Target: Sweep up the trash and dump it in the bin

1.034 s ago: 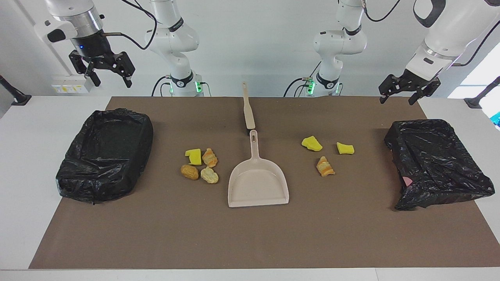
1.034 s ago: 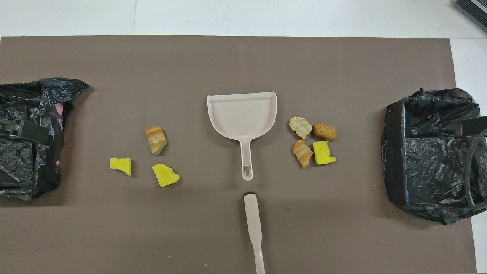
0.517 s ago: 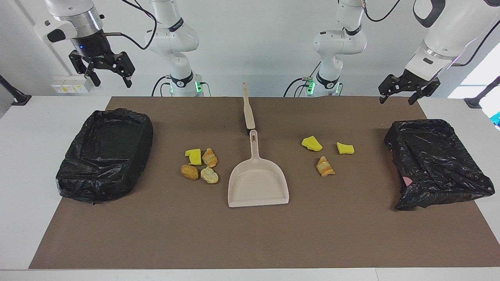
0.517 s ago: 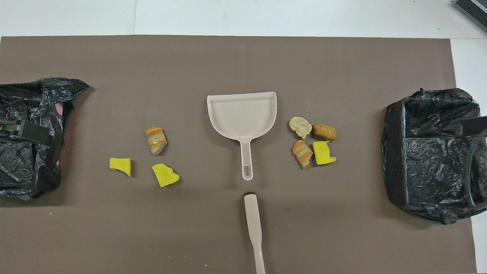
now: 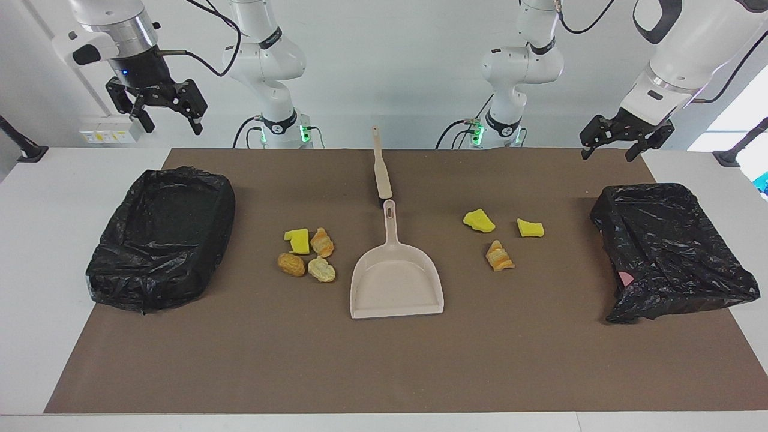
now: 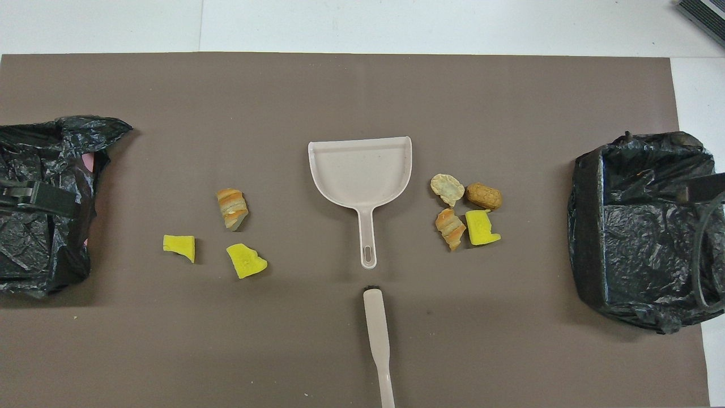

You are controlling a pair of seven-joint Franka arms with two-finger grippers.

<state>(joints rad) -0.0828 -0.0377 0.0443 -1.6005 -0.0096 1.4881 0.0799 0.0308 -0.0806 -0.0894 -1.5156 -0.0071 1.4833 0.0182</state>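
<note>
Trash (image 5: 309, 252) lies scattered mid-frame beside the dustpan (image 5: 396, 285). Left tool (image 5: 618, 144), upper right, wide and empty. Right tool (image 5: 162, 114), upper left, likewise wide and empty.

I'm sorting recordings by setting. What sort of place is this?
Probably a robotics lab bench, not a home: two arms mounted at a white table, a brown mat, and staged trash around a dustpan between bag-lined bins.

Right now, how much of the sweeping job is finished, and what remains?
Nothing looks done: all seven trash pieces lie on the brown mat, four toward the right arm's end, three toward the left arm's. The dustpan and brush lie untouched mid-table. Nothing is in hand: the left gripper and right gripper hang open and empty. Both black-lined bins await; sweeping and dumping remain.
</note>
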